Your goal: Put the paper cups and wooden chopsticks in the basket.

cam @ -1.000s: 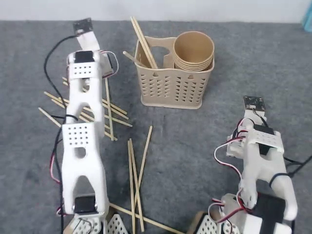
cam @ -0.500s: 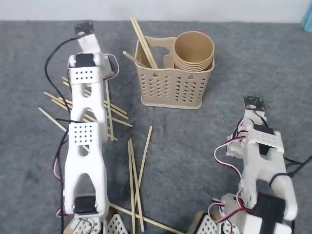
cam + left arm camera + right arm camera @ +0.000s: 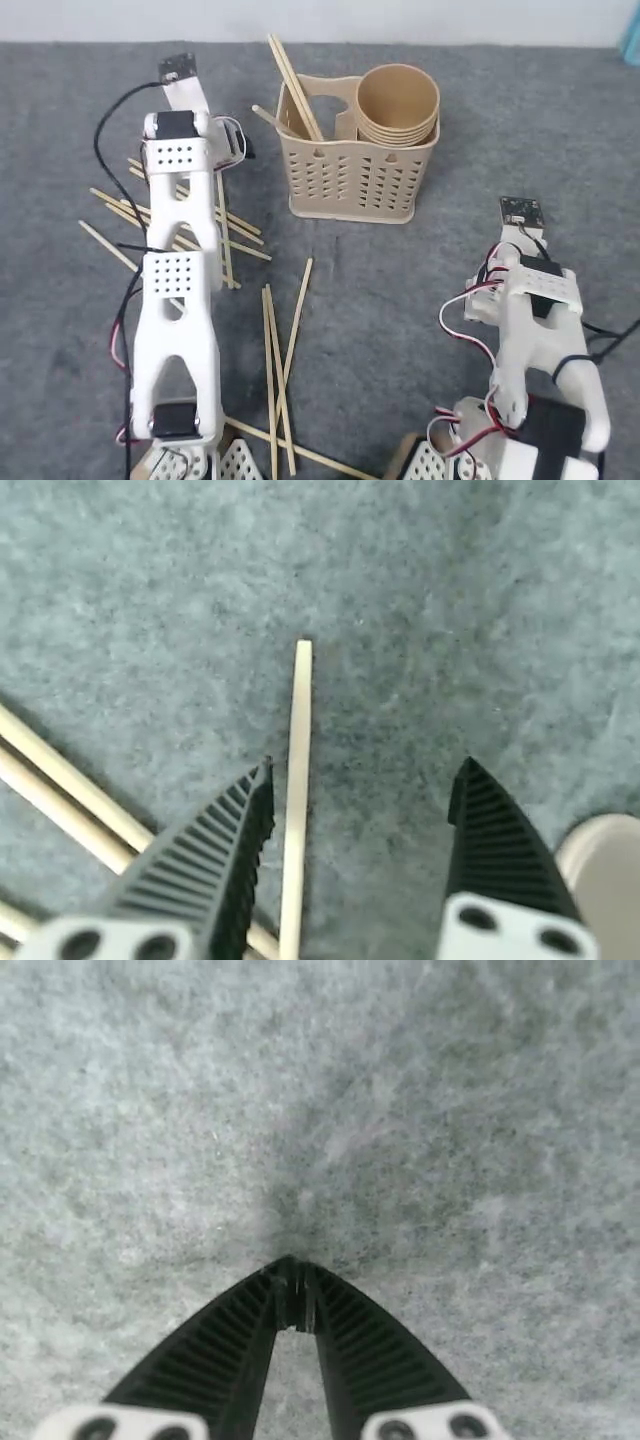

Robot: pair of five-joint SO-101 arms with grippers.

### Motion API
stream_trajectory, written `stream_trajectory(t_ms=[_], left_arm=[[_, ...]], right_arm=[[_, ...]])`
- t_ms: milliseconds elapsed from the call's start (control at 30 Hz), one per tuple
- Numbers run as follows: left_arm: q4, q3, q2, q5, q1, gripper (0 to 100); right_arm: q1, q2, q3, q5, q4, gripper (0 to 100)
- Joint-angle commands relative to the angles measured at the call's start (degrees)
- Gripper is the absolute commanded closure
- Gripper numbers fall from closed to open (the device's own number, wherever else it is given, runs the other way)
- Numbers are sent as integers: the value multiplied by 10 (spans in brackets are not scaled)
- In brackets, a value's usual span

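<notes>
Grey carpet [image 3: 400, 270] covers the table. The basket [image 3: 350, 190] holds the stacked paper cups [image 3: 397, 100] and a few chopsticks [image 3: 295, 85]. The loose chopsticks [image 3: 280, 340] lie left of it and nearer the arms. Left of the basket, the left gripper [image 3: 366, 770] hangs spread open over one chopstick [image 3: 298, 780]. The right gripper [image 3: 290, 1270], well away from the basket, is clenched on nothing.

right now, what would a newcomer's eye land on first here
The beige basket at the back of the grey mat stands out, with a stack of paper cups and a few chopsticks in it. Loose chopsticks lie scattered in front of it, and the left gripper hangs open over a single chopstick.
</notes>
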Motion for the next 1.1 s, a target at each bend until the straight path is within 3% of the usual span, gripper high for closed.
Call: stream_trajectory(t_ms=[0,267,600,1067], left_arm=[[1,-22,14,11,-4,732],[-29,-52,38,9,-4,997],[67,-76,-13,10,1,987],[74,-54,-217,12,-3,988]], right_arm=[[-2,-21,-2,8,-9,983],[-2,-21,-2,8,-9,983],[-2,-21,-2,8,-9,983],[-2,-21,-2,8,-9,983]])
